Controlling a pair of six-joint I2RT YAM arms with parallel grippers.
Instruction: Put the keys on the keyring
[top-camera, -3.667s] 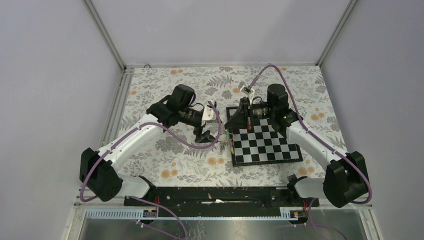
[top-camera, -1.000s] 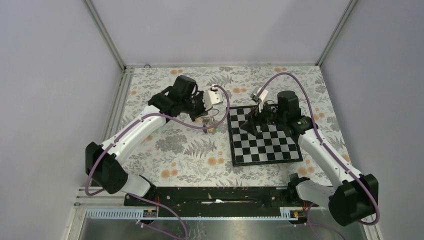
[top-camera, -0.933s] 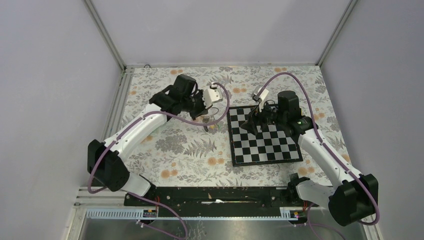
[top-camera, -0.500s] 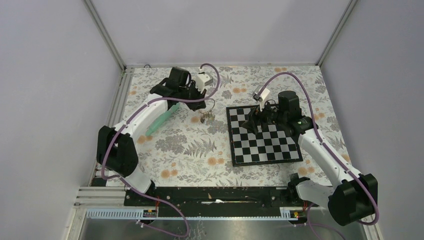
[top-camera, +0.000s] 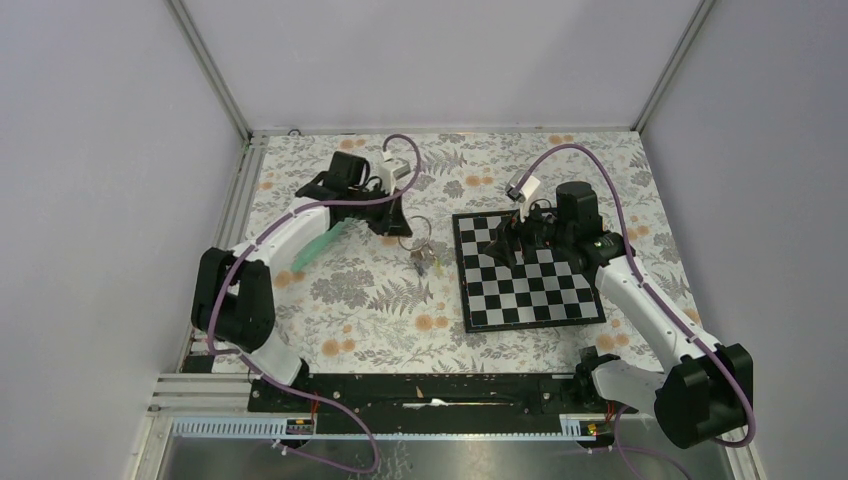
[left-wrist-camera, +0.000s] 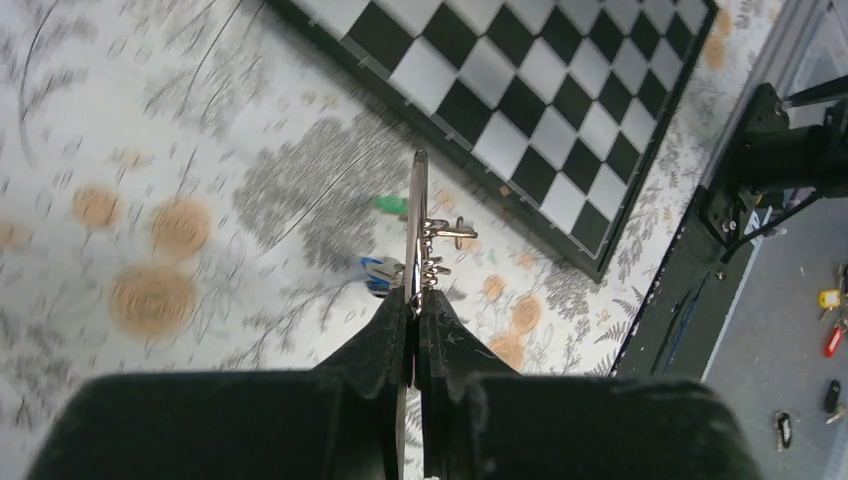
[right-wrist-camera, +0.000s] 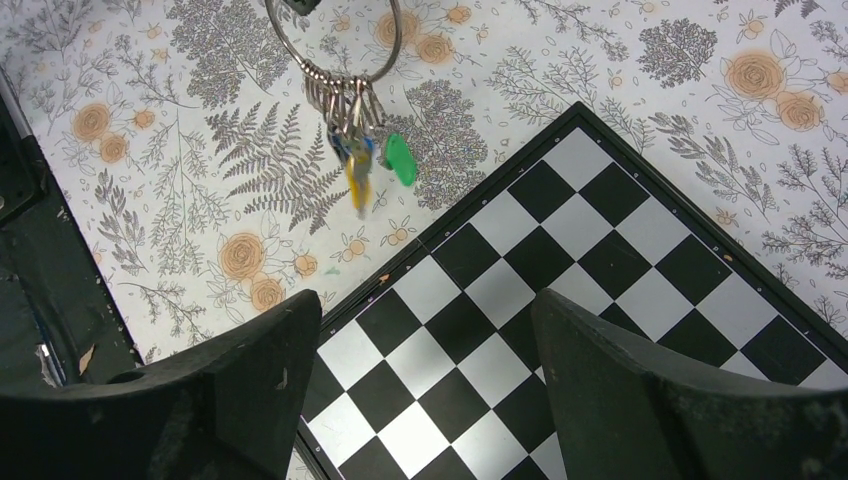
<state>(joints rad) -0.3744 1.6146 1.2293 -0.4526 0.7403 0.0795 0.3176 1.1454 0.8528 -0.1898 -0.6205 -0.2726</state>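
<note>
One keyring (left-wrist-camera: 419, 200) hangs pinched in the left hand (left-wrist-camera: 414, 305), keys (right-wrist-camera: 398, 158) dangling.

The keyring (top-camera: 413, 238) at the left claw (top-camera: 392, 226), just beside the chessboard (top-camera: 530, 290).

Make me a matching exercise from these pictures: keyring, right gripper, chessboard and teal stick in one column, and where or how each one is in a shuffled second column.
Column one
1. keyring
2. right gripper
3. chessboard
4. teal stick

Column two
A. partly under the left arm
B. open, above the chessboard
C. flat on the flowered cloth
D. pinched in the left gripper

Pairs: 1-D, 2-B, 3-C, 4-A.
</note>
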